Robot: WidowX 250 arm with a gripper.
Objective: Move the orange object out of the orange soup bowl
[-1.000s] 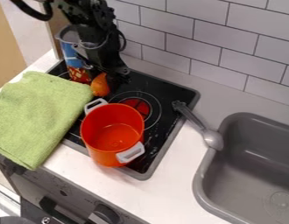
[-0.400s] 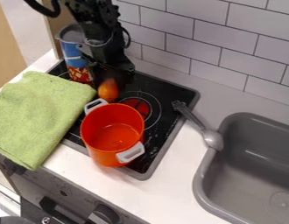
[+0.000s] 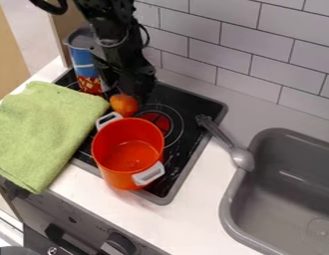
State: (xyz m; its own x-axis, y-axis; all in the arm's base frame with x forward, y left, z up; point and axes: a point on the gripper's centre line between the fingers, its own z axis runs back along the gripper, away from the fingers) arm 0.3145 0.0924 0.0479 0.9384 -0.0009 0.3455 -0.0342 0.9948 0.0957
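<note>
Claw (image 3: 129, 94) + orange obj. (image 3: 124, 105) nearer pot (image 3: 112, 175)

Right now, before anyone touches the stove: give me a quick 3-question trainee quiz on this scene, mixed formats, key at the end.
1. True or false: the orange object is outside the orange pot.

2. Multiple choice: which thing extends from the stove toward the sink?
a) the green cloth
b) the gray spoon
c) the orange pot

3. Short answer: how many light-coloured handles show on the orange pot?

Key: 1 true; 2 b; 3 two.
</note>
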